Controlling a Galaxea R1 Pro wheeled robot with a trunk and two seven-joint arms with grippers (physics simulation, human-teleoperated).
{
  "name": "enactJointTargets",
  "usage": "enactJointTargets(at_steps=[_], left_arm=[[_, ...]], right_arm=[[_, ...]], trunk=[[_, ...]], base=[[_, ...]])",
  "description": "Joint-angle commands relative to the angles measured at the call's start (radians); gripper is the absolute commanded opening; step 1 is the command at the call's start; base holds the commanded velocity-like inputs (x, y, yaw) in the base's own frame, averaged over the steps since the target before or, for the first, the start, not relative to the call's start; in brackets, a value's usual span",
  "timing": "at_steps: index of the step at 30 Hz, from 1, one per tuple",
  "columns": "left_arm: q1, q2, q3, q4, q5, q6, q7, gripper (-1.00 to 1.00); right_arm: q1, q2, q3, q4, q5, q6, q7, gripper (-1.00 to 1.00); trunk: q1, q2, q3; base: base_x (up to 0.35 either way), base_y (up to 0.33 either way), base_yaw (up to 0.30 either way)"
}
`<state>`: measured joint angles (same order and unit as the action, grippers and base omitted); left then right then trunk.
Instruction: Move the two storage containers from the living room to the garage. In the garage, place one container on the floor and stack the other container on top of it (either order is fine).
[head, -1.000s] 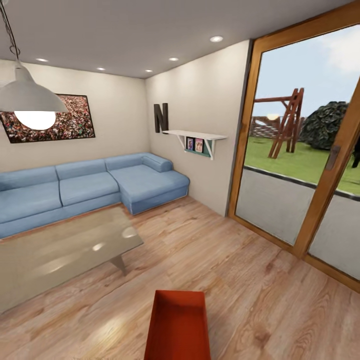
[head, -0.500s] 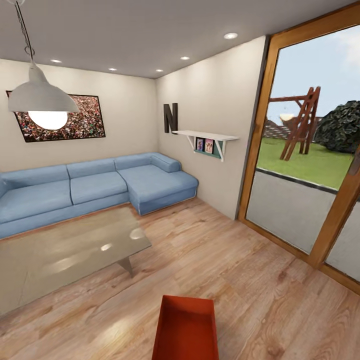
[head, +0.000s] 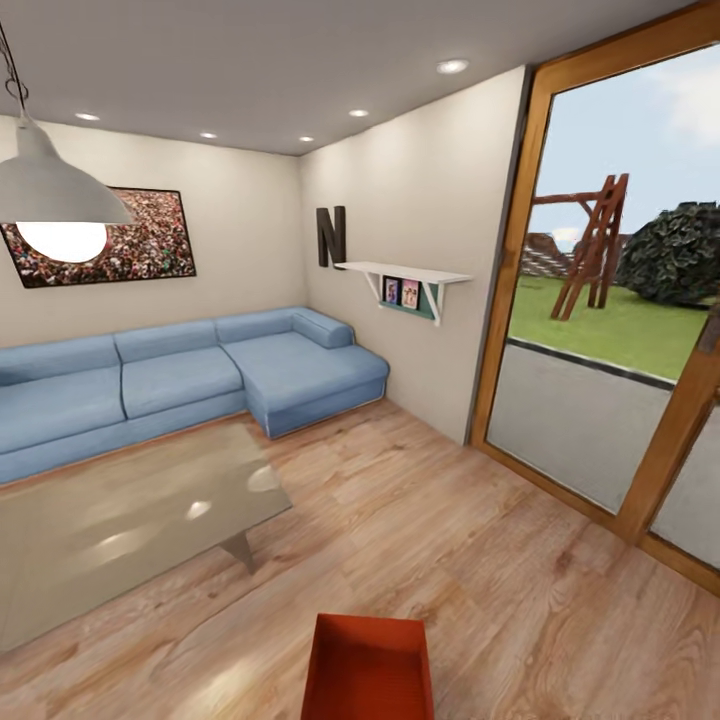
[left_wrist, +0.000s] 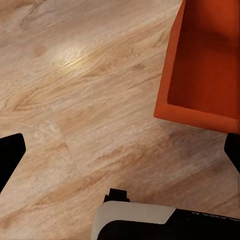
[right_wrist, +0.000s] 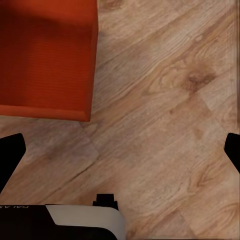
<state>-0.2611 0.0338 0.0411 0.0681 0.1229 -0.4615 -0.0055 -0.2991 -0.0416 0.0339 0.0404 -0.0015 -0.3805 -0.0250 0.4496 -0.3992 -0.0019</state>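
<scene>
Orange storage container (head: 368, 668) sits on living-room plank floor (head: 480, 560) between both tools, left (left_wrist: 120, 155) and right (right_wrist: 120, 155), fingers spread, apparently flanking for pickup.

Light wood plank floor (head: 480, 560). Resting on it, apparently: orange-red open bin (head: 368, 668), blue corner sofa (head: 190, 375), glass-topped coffee table (head: 120, 520).

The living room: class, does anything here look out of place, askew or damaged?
One thing: an orange bin sits on the wood floor in the open walkway, beside the glass table, open-topped and empty. It stands upright and looks undamaged. The sofa, shelf and picture look orderly.
</scene>
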Motion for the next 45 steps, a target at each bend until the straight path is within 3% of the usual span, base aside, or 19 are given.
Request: enactJointTargets(at_steps=[1,9,45], left_arm=[[-0.001,0.000,0.003,0.004,0.001,-0.006,-0.001,1.00],[-0.001,0.001,0.003,0.004,0.001,-0.006,-0.001,1.00],[-0.001,0.003,0.003,0.004,0.001,-0.006,-0.001,1.00]], right_arm=[[-0.002,0.000,0.004,0.004,0.000,-0.006,-0.003,1.00],[-0.002,0.000,0.004,0.004,0.000,-0.006,-0.003,1.00],[-0.002,0.000,0.007,0.004,0.000,-0.006,-0.003,1.00]], trunk=[[0.000,-0.001,0.000],[0.000,-0.001,0.003],[0.000,-0.001,0.004]], base=[[0.011,0.000,-0.259],[0.003,0.000,-0.206],[0.032,0.021,-0.015]])
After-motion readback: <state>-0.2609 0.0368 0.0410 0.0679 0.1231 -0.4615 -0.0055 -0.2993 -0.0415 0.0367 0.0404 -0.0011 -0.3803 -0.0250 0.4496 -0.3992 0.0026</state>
